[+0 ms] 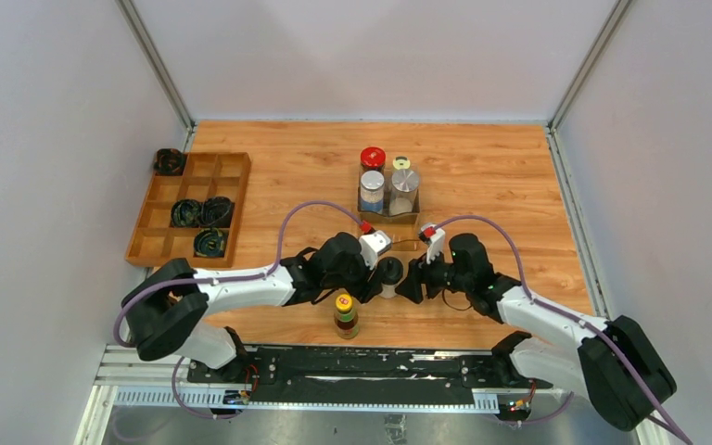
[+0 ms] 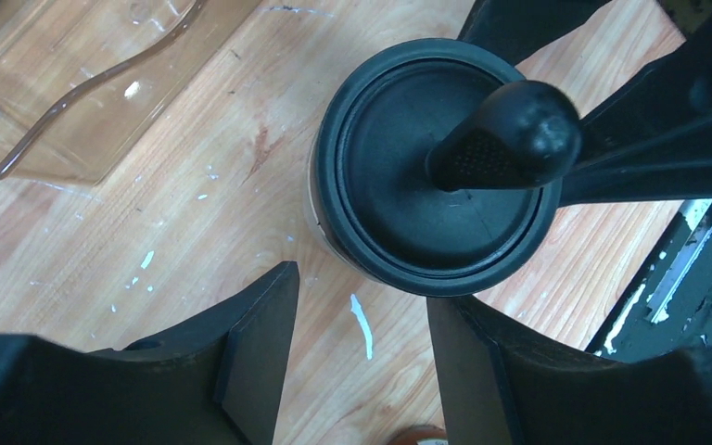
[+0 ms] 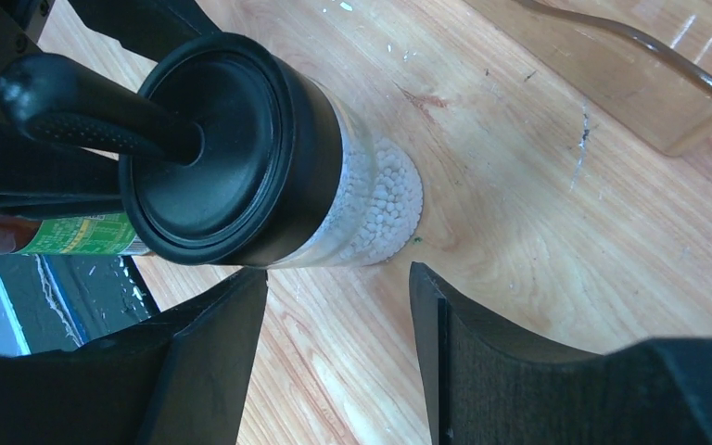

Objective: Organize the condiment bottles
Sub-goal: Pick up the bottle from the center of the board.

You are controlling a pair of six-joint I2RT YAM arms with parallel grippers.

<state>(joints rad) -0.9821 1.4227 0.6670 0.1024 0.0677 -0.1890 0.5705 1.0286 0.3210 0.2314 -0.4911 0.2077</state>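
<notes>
The black-capped jar point(image 1: 389, 272) of white beads stands upright on the table between my two grippers. My left gripper point(image 1: 374, 278) is open at its left. In the left wrist view point(image 2: 362, 297) the jar point(image 2: 426, 176) sits just beyond the fingertips, not between them. My right gripper point(image 1: 412, 280) is open at its right. In the right wrist view point(image 3: 338, 278) the jar point(image 3: 269, 158) lies past the left finger. The yellow-capped brown sauce bottle point(image 1: 346, 315) stands nearer. The red-lidded jar point(image 1: 373, 158), yellow-capped shaker point(image 1: 402, 165), blue-labelled jar point(image 1: 372, 191) and silver-lidded jar point(image 1: 405, 189) stand in a clear tray point(image 1: 391, 219).
A wooden compartment tray point(image 1: 232, 199) with black coiled bundles point(image 1: 200, 212) lies at the far left. Another bundle point(image 1: 170, 162) sits in its back-left compartment. The clear tray's corner shows in the left wrist view point(image 2: 74, 102) and the right wrist view point(image 3: 630, 65).
</notes>
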